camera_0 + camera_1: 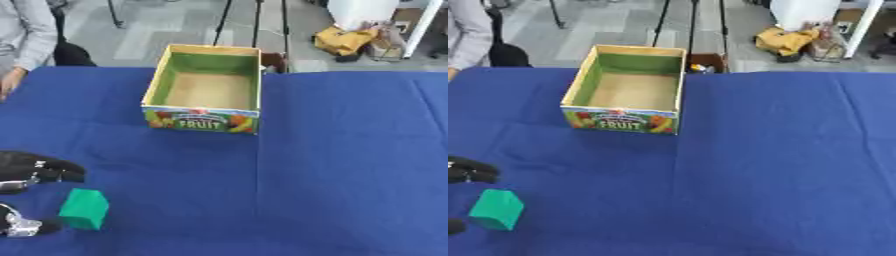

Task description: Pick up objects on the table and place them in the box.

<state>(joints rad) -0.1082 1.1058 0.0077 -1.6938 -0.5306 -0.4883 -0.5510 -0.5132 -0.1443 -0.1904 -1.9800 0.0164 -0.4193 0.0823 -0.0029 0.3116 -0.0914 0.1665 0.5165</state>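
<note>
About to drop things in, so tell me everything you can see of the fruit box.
The fruit box is an open-topped, cardboard-looking carton, upright on the blue tablecloth at the table's far middle. Green inner walls, tan floor, yellowish rim, a printed front panel reading FRUIT with fruit pictures. It looks empty; nothing touches it.

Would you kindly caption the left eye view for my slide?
Left hand beside a green block on the blue table; fruit box stands empty.

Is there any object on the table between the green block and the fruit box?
No. Only bare blue cloth lies between the green block, beside the left hand, and the fruit box.
</note>
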